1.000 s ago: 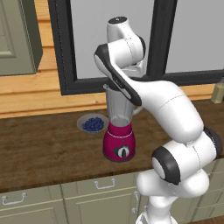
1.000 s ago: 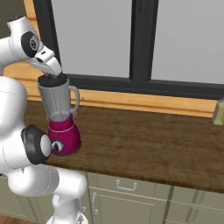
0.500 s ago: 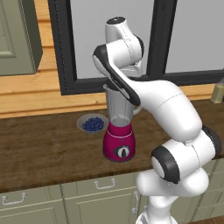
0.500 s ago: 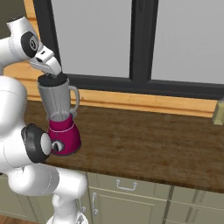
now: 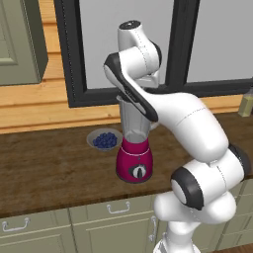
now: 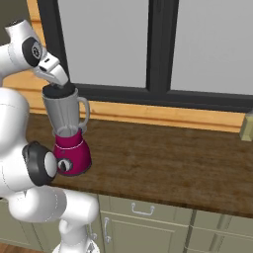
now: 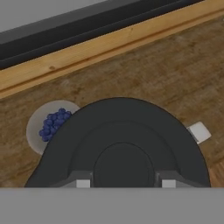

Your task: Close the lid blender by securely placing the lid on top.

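The blender [image 5: 134, 165] stands on the wooden counter, with a magenta-red base [image 6: 71, 155], a black dial and a tall clear grey jar [image 6: 62, 113]. The dark round lid [image 6: 59, 91] lies across the jar's mouth. Seen from the hand view, the lid [image 7: 122, 131] is a wide black disc with a raised centre knob. My gripper [image 7: 124, 183] hangs straight above it, one fingertip pressed to each side of the knob. From the right base view, the gripper [image 6: 58, 85] sits right on top of the jar.
A grey bowl of blueberries [image 5: 104, 140] rests on the counter just behind and left of the blender, also in the hand view [image 7: 50, 124]. A pale bottle [image 6: 247, 126] stands at the far right by the window sill. Cabinets run below the counter.
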Motion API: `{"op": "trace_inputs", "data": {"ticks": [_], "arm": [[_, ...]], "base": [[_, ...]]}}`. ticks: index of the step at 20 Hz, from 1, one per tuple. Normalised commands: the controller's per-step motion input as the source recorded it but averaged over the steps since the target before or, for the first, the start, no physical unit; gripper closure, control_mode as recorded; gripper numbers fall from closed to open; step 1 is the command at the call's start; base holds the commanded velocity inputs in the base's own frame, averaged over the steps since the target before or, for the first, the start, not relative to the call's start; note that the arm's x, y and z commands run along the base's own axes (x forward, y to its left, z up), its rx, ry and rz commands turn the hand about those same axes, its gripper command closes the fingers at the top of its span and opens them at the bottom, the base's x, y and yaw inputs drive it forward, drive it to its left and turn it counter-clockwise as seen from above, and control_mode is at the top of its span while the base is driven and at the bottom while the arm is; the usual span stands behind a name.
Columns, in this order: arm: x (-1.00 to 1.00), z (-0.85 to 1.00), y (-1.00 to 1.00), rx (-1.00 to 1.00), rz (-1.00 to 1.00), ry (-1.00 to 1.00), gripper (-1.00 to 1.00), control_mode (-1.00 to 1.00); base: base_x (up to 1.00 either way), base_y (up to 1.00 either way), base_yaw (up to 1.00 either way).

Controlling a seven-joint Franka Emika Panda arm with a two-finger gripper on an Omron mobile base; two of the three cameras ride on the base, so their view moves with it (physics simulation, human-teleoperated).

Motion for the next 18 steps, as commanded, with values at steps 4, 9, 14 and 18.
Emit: {"op": "trace_inputs", "data": {"ticks": [4,9,14,18], "arm": [[0.0,-0.03,0.16,0.0,0.0,-0.02,1.0,-1.0],[-0.05,-0.01,0.09,0.0,0.0,0.05,1.0,-1.0],[0.0,0.0,0.02,0.0,0.0,0.13,1.0,-1.0],[0.02,0.0,0.08,-0.08,0.09,0.18,1.0,-1.0]], "base": [[0.0,0.0,0.0],[0.0,0.0,0.0],[0.0,0.0,0.0],[0.0,0.0,0.0]]}}
